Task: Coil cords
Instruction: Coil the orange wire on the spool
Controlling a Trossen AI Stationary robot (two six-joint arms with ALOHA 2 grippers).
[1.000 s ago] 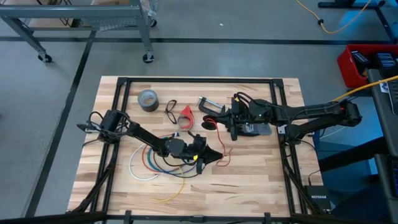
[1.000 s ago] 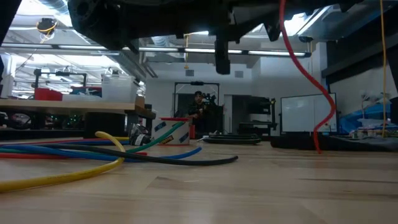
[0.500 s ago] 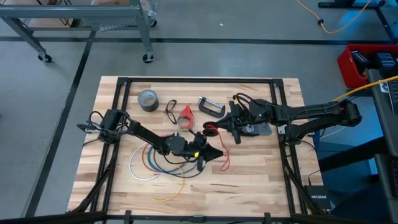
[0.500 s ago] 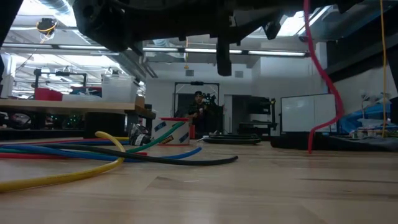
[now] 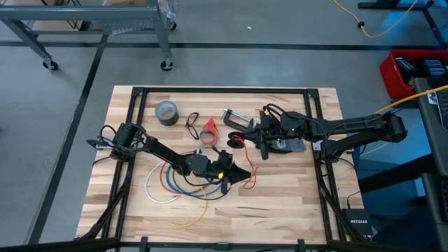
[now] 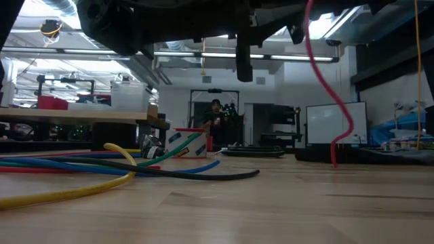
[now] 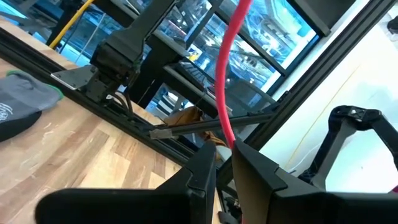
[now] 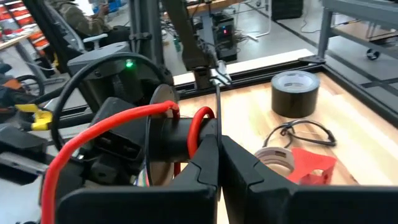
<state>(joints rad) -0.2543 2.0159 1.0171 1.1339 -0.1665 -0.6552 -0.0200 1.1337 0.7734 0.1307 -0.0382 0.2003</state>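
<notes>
The cord is one thin red wire (image 7: pixel 225 93) joined to a small black spool (image 8: pixel 163 140), with a few red turns on its hub. My right gripper (image 5: pixel 241 142) is shut at the spool above the table's middle. Just nearer the front edge, my left gripper (image 5: pixel 241 175) is slightly open around the wire a short way from the spool. In the low view the wire's free part (image 6: pixel 332 88) hangs in waves below the arms, and its end comes down near the tabletop. My left gripper has the red wire (image 7: pixel 227 138) loosely between its two fingertips, a single strand. The fingers lie about level, pointing toward the table's right, across the wire. From the fingers the wire runs up toward the spool, held off the table. My right gripper holds the black spool lifted clear of the table, with its shut fingertips (image 8: pixel 208 152) against the spool's near end beside the red turns (image 8: pixel 200 121). The fingers come about level from the table's right. The fingers themselves hide which exact part is pinched.
A fanned bundle of coloured wires (image 5: pixel 175 185) lies under my left arm. A grey tape roll (image 5: pixel 166 112), a black loop (image 5: pixel 192 124), a red cone piece (image 5: pixel 208 131) and a metal clamp (image 5: pixel 236 120) sit at the far middle. A person (image 6: pixel 215 115) stands far behind the table.
Both grippers have kept their places and my right gripper its hold. The hanging part of the red wire has swayed from side to side below the arms, and its waves have changed shape.
</notes>
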